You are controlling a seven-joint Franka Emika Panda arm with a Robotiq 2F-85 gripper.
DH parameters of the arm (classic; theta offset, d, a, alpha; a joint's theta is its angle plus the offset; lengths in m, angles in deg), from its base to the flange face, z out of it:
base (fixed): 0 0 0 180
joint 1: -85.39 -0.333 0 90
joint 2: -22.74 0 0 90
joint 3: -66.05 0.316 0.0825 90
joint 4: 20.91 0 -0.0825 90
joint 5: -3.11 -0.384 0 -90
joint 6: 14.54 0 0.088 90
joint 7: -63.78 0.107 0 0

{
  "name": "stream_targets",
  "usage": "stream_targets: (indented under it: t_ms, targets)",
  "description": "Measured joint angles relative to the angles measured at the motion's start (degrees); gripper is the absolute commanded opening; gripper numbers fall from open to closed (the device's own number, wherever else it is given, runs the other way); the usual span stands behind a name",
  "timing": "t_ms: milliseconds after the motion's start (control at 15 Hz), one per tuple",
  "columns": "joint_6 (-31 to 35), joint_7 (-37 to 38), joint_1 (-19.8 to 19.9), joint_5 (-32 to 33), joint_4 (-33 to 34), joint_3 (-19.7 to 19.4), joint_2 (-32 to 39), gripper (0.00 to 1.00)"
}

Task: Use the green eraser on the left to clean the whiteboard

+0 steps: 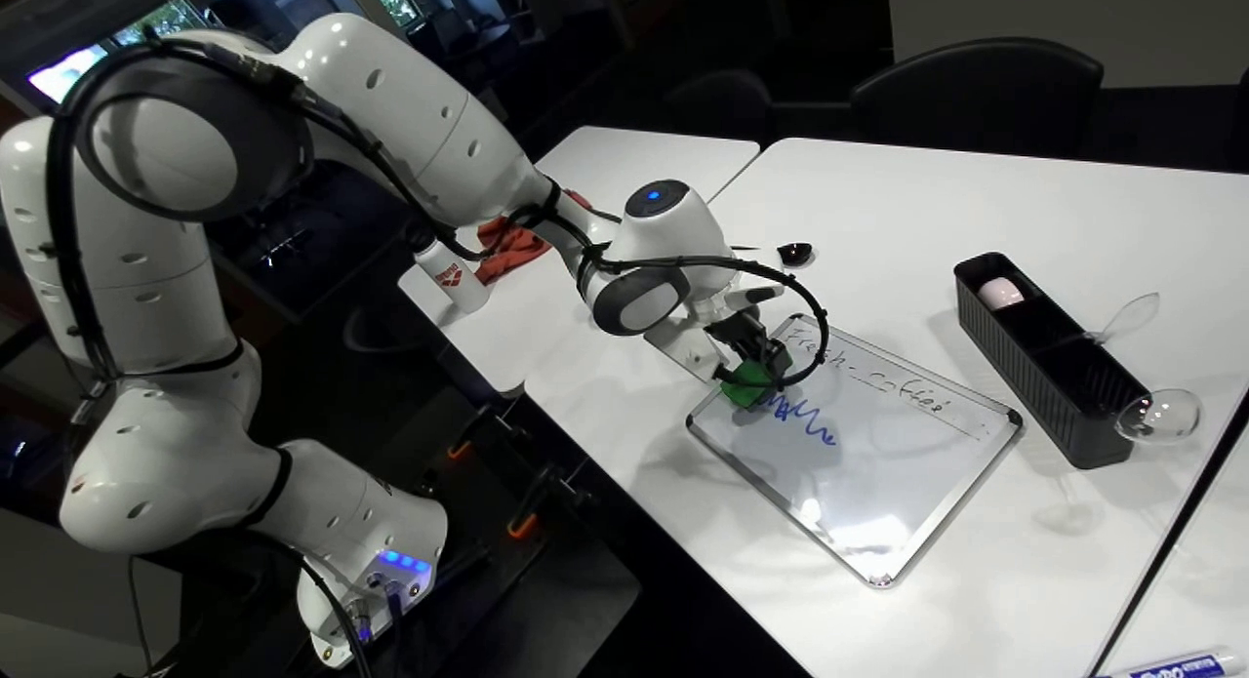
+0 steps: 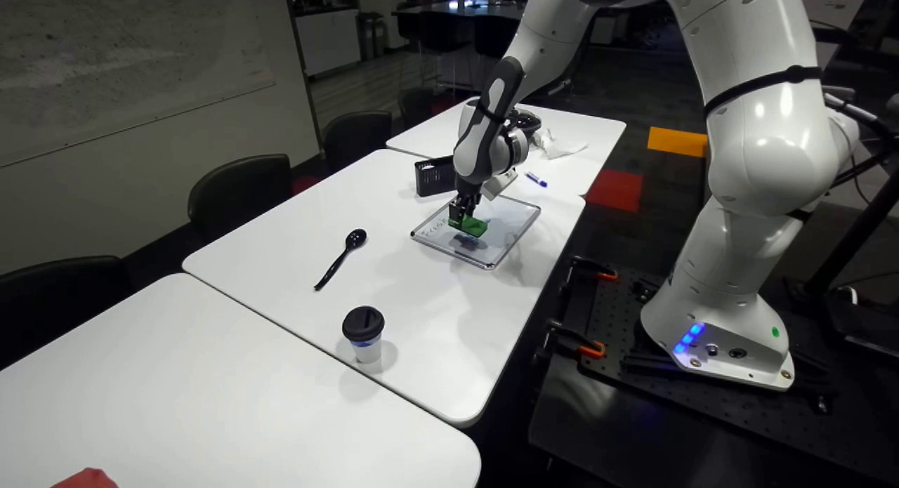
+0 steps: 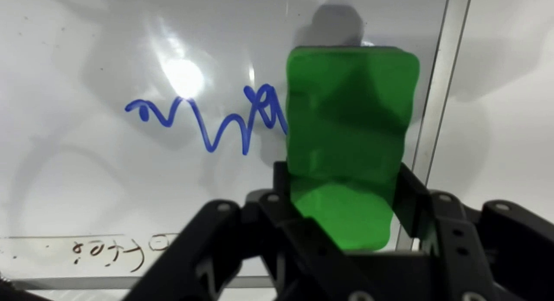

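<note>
My gripper (image 1: 759, 351) is shut on the green eraser (image 1: 746, 387), gripping it by its sides. In the wrist view the eraser (image 3: 350, 114) sits between the two black fingers (image 3: 342, 179). The whiteboard (image 1: 859, 493) lies flat on the white table. In an exterior view the eraser (image 2: 472, 226) appears a little above the board (image 2: 504, 239), with a dark shadow beneath it. A blue scribble (image 3: 210, 132) runs from the eraser across the board, and the eraser hides its end. Dark handwriting (image 1: 868, 368) stands along one edge of the board.
A black basket (image 1: 1039, 366) with a pink item stands beside the board. A black spoon (image 2: 343, 256) and a lidded cup (image 2: 365, 337) stand on the table. A blue marker (image 2: 536, 180) lies past the board. A white bottle (image 1: 454, 276) and red cloth (image 1: 509, 251) are behind the arm.
</note>
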Motion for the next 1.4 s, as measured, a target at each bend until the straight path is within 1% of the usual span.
stream_targets:
  t_ms: [267, 667, 1067, 1400]
  targets:
    - [0.0, 0.2, -0.5, 0.0, 0.2, -0.3, 0.5, 0.34]
    - [0.0, 0.2, -0.7, 0.0, 2.2, 0.0, 4.1, 0.34]
    - [0.0, 0.1, 1.4, 0.0, 4.2, 2.1, 7.1, 0.34]
    - [0.0, 0.1, 2.4, 0.0, 4.7, 2.2, 7.4, 0.34]
